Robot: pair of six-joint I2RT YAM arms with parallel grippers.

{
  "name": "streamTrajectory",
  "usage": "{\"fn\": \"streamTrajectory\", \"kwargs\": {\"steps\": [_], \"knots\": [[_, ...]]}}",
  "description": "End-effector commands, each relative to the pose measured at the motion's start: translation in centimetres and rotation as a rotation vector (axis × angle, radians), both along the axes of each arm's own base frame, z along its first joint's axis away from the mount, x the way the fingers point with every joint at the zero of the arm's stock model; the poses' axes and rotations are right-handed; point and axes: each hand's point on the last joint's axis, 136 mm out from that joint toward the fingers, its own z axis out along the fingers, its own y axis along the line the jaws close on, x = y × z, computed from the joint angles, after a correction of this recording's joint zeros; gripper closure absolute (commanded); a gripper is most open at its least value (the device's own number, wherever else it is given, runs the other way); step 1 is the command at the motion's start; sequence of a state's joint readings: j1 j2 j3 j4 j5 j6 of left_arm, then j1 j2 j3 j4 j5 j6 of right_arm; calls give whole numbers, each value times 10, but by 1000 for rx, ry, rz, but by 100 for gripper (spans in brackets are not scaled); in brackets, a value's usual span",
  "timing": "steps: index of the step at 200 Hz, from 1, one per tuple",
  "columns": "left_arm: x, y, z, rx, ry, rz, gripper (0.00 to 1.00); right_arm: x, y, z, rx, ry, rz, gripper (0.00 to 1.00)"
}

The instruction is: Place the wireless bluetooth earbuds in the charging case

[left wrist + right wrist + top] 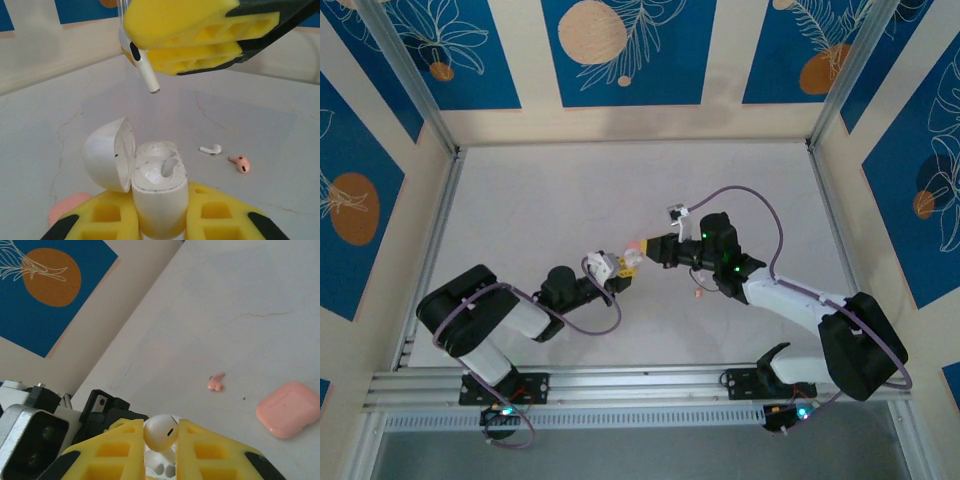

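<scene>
- Left pincer [160,217] is clamped on the white charging case [159,192], which stands upright above the counter [260,115].
- Case lid [107,155] is swung open to one side. The wells face up and we see dark smudges inside.
- Right pincer [161,450] pinches a white earbud [147,75] by its head. The bud hangs above the case with its stem down and a clear gap between them.
- A loose white earbud [211,149] lies on the counter past the case, on the side away from the lid. A pink earbud [240,163] lies just beside it, not touching.
- The pink case [289,410] lies flat with its lid shut, near the white case on the lid side. We can't tell what is inside.
- From the top view, the white case is mid-counter, well apart from the walls and rails, with both pincers close to it.
</scene>
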State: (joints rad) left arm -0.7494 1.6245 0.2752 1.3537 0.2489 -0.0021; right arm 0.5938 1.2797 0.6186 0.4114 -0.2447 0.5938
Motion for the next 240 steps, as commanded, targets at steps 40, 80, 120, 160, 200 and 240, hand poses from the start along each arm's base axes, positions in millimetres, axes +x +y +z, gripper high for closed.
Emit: {"fn": "streamTrajectory", "kwargs": {"steps": [40, 80, 120, 160, 200, 240], "knots": [[1, -5, 33, -82, -68, 1, 86, -9, 12, -1, 26, 2, 45, 81], [0, -3, 42, -99, -87, 7, 86, -11, 15, -4, 26, 6, 50, 81], [1, -2, 47, -110, -94, 16, 86, -13, 18, -5, 32, 10, 61, 81], [2, 0, 52, -122, -96, 26, 86, -17, 20, -7, 33, 14, 68, 81], [2, 2, 60, -137, -113, 33, 86, -19, 20, -8, 33, 16, 74, 81], [3, 3, 63, -141, -121, 42, 86, -26, 25, -7, 41, 6, 107, 81]]}}
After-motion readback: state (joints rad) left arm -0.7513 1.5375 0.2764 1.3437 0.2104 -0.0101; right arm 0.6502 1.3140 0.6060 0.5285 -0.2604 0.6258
